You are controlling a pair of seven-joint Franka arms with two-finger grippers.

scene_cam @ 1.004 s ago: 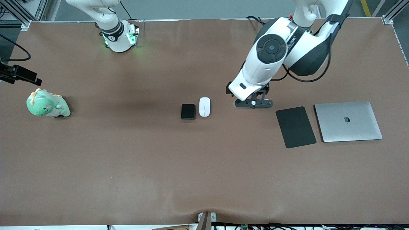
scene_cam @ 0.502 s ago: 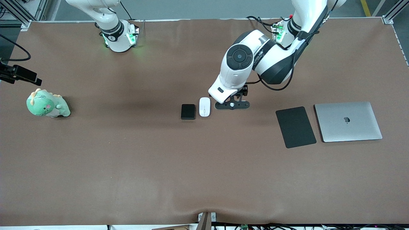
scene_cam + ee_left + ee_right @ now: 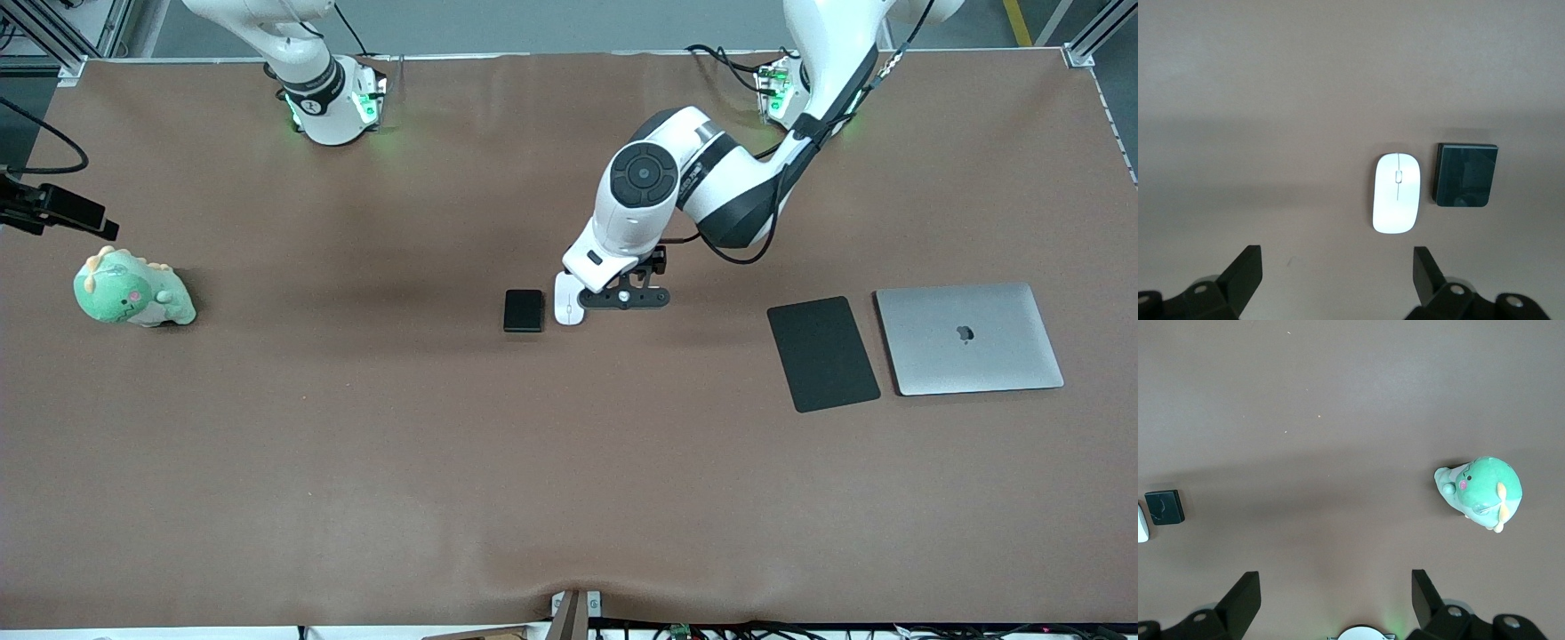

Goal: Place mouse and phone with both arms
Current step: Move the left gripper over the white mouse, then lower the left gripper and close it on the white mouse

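The small white shiny mouse (image 3: 566,310) lies mid-table, just beside the little black flat phone (image 3: 523,310), which is toward the right arm's end. The left gripper (image 3: 1335,277) hangs above the mouse, jaws spread wide, holding nothing. The right gripper (image 3: 1331,597) waits with jaws wide too, high over bare brown table (image 3: 356,444) near a green plush dinosaur (image 3: 1481,490).

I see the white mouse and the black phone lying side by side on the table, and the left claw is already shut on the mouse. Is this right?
Not quite. The mouse and the phone do lie side by side on the table, but the left claw is open and holds nothing. The left wrist view shows its fingers spread wide, with the mouse lying untouched on the table.
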